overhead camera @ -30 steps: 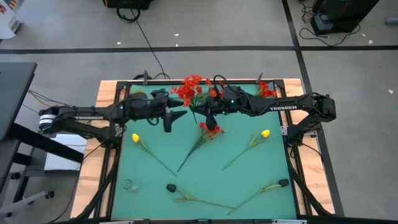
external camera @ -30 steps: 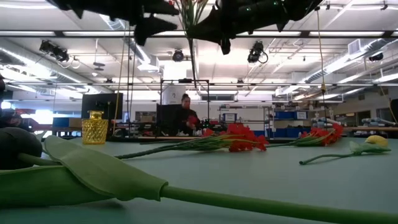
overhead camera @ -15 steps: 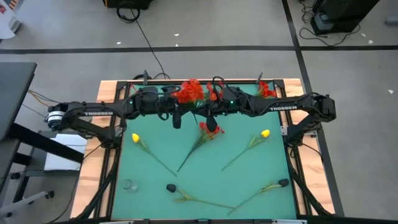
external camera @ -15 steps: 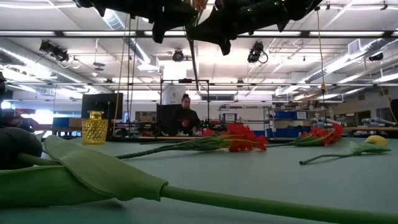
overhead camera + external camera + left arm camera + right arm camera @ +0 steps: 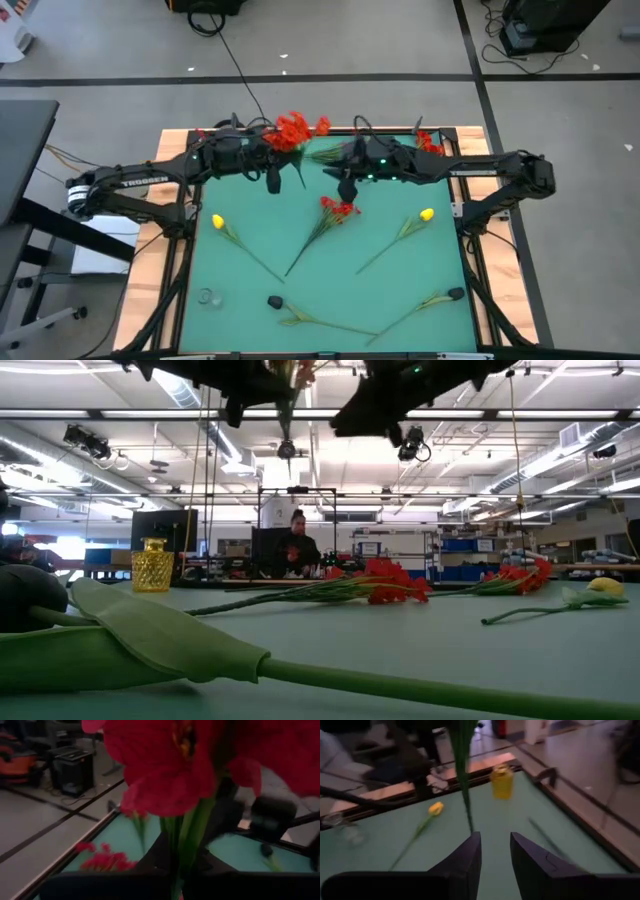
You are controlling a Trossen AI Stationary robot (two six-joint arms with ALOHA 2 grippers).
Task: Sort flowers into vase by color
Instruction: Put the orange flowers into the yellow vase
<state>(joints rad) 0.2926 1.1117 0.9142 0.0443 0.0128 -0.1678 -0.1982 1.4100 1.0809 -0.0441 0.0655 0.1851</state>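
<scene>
Your left gripper (image 5: 272, 178) clenched on red spray (image 5: 293, 130), stem hanging down, above counter's (image 5: 250, 290) far edge. Right gripper (image 5: 494, 851) released, empty. Yellow vase (image 5: 501, 782) sits nearer left arm; carry there.

Both arms are dark and slim, each marked TROSSEN in white along the forearm. A small green light glows on the right arm (image 5: 372, 172). The right gripper's fingers (image 5: 465, 857) are black, tapered wedges.
</scene>
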